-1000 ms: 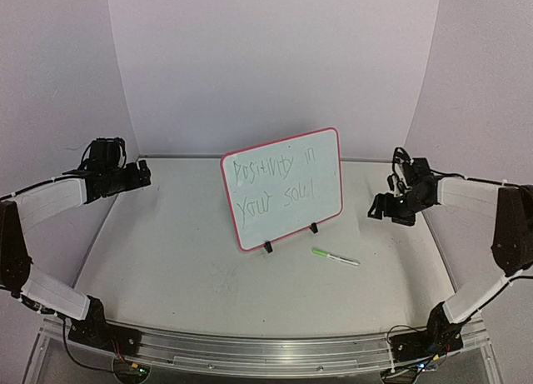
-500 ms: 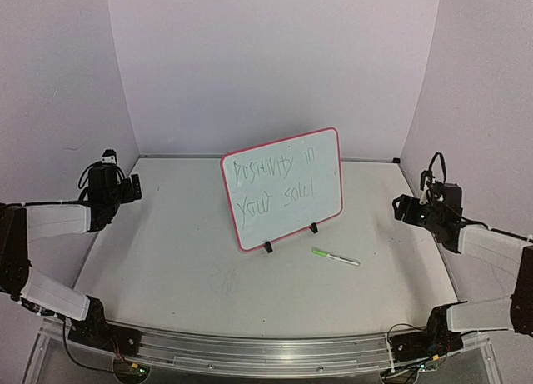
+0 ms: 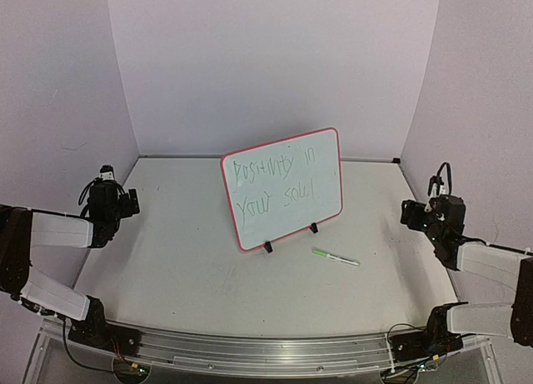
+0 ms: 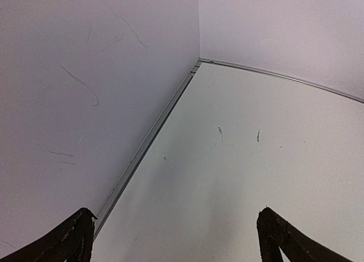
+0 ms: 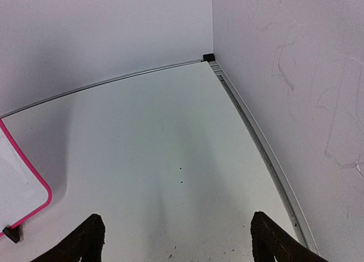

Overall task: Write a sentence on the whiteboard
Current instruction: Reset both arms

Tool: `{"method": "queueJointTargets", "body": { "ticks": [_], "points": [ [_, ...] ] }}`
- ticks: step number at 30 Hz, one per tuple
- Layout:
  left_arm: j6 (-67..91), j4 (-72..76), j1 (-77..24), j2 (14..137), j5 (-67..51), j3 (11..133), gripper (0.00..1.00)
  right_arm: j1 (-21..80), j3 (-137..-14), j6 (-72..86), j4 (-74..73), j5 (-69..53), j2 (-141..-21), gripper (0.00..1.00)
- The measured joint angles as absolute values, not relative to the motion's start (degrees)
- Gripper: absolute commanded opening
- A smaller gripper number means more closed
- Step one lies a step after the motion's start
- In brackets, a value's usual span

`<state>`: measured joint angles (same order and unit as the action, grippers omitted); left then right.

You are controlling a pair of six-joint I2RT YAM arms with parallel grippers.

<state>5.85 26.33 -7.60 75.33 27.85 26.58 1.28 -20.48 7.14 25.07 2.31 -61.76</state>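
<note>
Top external shows me the whiteboard [image 3: 287, 202] standing tilted at the centre of the table [image 3: 183, 267], with the sentence [image 3: 275, 184] in green on two lines. A green marker [image 3: 335, 257] lies at its 5 o'clock, apart from it. The left gripper [image 3: 132, 202] at 9 o'clock and the right gripper [image 3: 406, 213] at 3 o'clock both gape wide, grasping nothing.

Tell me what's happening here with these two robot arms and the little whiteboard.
Nothing is being handled right now. The whiteboard stands upright mid-table, carrying the sentence in green, roughly "Positivity in your soul". A green marker lies on the table just in front, toward the right, untouched. The left end effector and the right end effector are both open and empty, out near the table's side edges, so the writing looks finished.
</note>
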Motion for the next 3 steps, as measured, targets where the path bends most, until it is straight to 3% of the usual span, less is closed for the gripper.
{"method": "queueJointTargets", "body": {
  "ticks": [3],
  "points": [
    [5.8,27.4,-7.6,75.3,28.3,26.6,0.99,1.3,-20.4,7.1,25.7,2.4,-61.5,0.84]
  ]
}}
